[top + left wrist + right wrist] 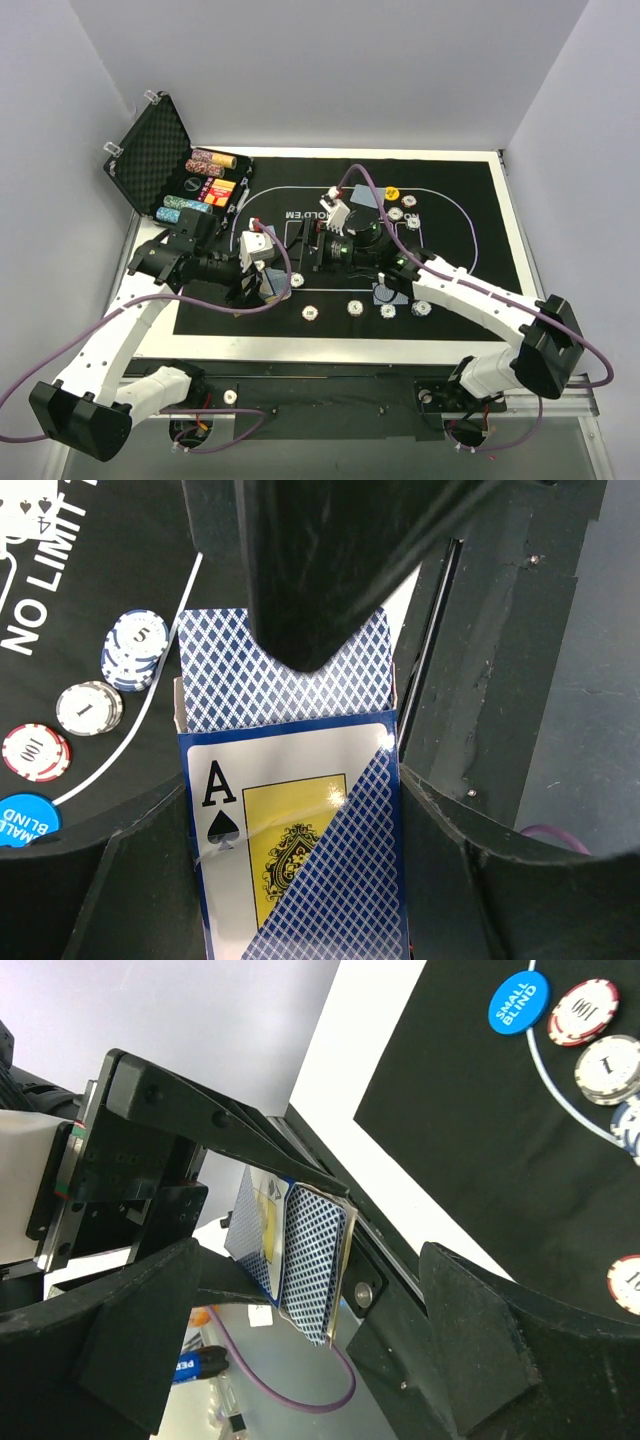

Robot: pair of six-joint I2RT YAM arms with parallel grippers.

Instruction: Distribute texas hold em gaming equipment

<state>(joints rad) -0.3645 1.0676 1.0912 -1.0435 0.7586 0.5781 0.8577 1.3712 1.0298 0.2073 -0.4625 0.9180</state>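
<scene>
My left gripper (272, 280) (295, 880) is shut on a card box (290, 820) printed with an ace of spades. Blue-backed cards (285, 680) stick out of its open end. It hangs over the mat's near-left part. My right gripper (312, 255) (310, 1350) is open, and its fingers (150, 1330) stand wide on either side of the box (305, 1260). One right finger (310, 580) overlaps the cards' top edge. Beside it lie a blue chip stack (133, 645), a grey chip (88, 707), a red chip (37, 751) and the blue small blind button (22, 818).
The open black case (150, 150) with chip rows (200, 185) stands at the far left. On the black mat (470, 220) lie a row of chips (354, 307), face-down cards (390, 293), more chips (402, 218) and a yellow button (393, 192).
</scene>
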